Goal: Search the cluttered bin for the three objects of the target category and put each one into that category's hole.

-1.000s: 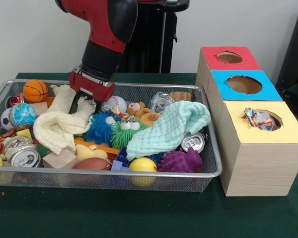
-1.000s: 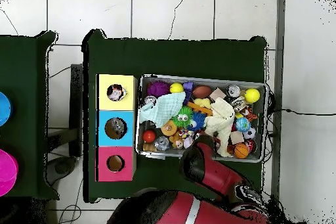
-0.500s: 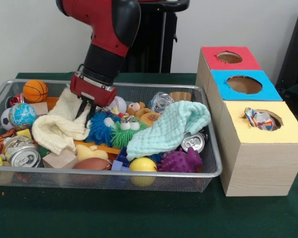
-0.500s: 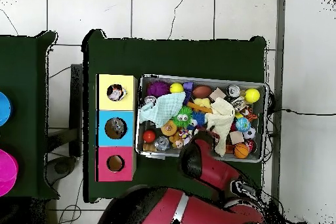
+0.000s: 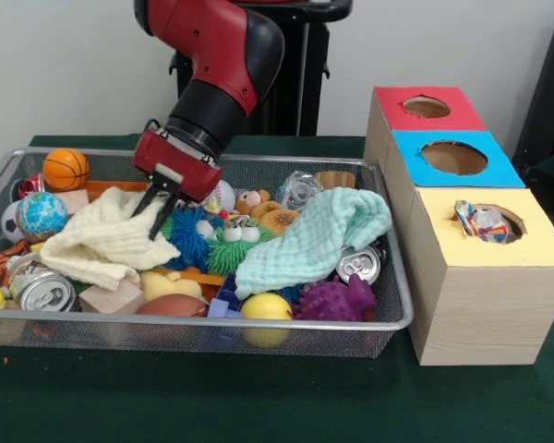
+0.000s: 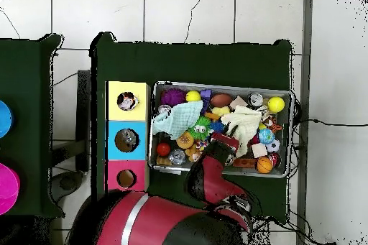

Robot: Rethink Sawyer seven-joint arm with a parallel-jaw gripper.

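Note:
My gripper [image 5: 150,217] hangs open inside the wire bin [image 5: 258,325], its black fingers [image 5: 140,205] angled down at the right edge of a cream cloth [image 5: 97,242]. The cloth lies spread flat over the bin's left part, and nothing is held. Right of the gripper are a blue fuzzy ball [image 5: 186,242] and a green fuzzy toy with eyes [image 5: 231,245]. In the overhead view the gripper [image 6: 228,140] sits beside the cream cloth [image 6: 244,121]. Three boxes with holes stand by the bin: yellow [image 5: 535,242], blue [image 5: 415,152] and red [image 5: 388,100]. A crumpled wrapper [image 5: 480,221] rests in the yellow hole.
A mint cloth [image 5: 309,235] covers the bin's right half. Around it lie a basketball [image 5: 66,169], a globe ball [image 5: 42,214], two cans [image 5: 46,293] [image 5: 358,265], a purple spiky toy [image 5: 337,300], a yellow ball [image 5: 265,306] and a baseball [image 5: 220,194].
The cream cloth, held up under the gripper before, has dropped and spread out flat toward the left. The arm swung a little rightward and tilted, and the fingers have come apart.

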